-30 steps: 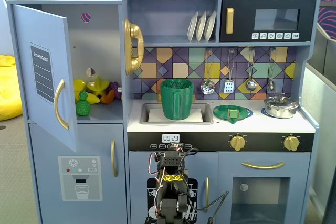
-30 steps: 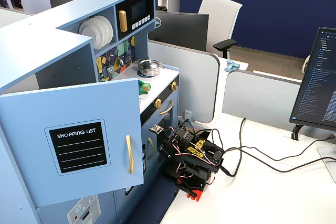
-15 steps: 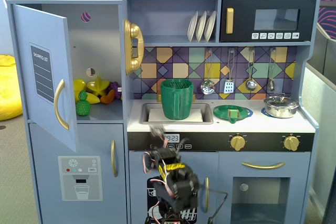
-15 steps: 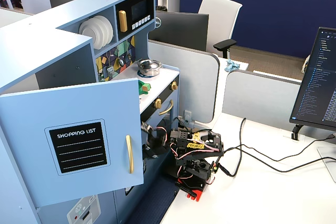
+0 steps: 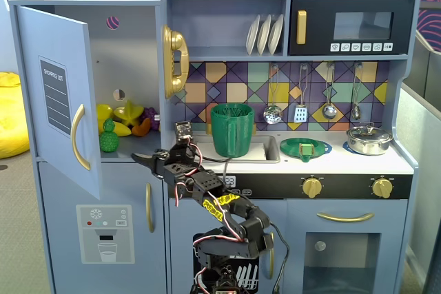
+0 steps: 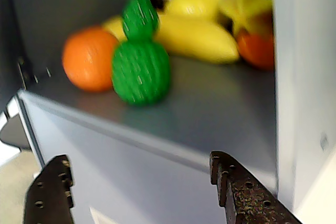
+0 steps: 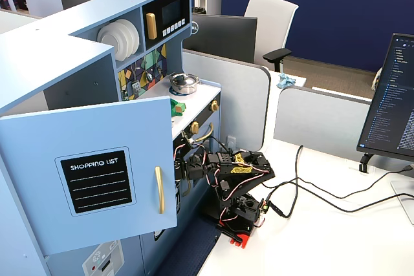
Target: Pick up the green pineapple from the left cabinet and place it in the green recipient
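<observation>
The green pineapple [image 5: 108, 137] stands upright near the front of the shelf in the left cabinet [image 5: 131, 67], whose door [image 5: 58, 94] hangs open. In the wrist view the pineapple [image 6: 140, 72] is ahead and above, between an orange and a banana. My gripper [image 5: 141, 160] is open and empty, in front of the shelf edge, slightly below it and to the right of the pineapple. The wrist view shows both dark fingers spread wide around the gripper's middle [image 6: 137, 161]. The green recipient [image 5: 232, 130], a tall ribbed cup, stands in the sink area to the right.
An orange [image 6: 89, 59], a banana [image 6: 194, 38] and a yellow star fruit [image 5: 129, 113] crowd the shelf behind the pineapple. The cabinet's right wall [image 6: 299, 77] is close. A flat green dish [image 5: 305, 147] and a pot [image 5: 368, 139] sit on the counter.
</observation>
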`<state>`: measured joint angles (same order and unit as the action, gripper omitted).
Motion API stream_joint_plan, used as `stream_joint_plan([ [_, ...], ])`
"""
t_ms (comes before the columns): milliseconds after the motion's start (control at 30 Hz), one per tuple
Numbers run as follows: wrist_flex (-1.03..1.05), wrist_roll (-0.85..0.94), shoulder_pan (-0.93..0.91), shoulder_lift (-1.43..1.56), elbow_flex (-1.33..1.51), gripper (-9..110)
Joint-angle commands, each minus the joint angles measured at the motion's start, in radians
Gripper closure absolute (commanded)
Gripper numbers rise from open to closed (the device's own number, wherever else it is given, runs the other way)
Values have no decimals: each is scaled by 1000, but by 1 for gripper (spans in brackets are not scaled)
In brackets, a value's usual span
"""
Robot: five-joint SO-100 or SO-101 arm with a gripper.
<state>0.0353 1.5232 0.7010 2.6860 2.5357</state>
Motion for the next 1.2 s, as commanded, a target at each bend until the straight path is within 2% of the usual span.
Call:
stream_joint_plan([
  [0,-130,98,23,-98,-94,74],
  [133,-169,175,38,-195,-147,75],
  [433,-238,206,20,-407,-305,72],
  [1167,-293,202,-15,-805,-614,71],
])
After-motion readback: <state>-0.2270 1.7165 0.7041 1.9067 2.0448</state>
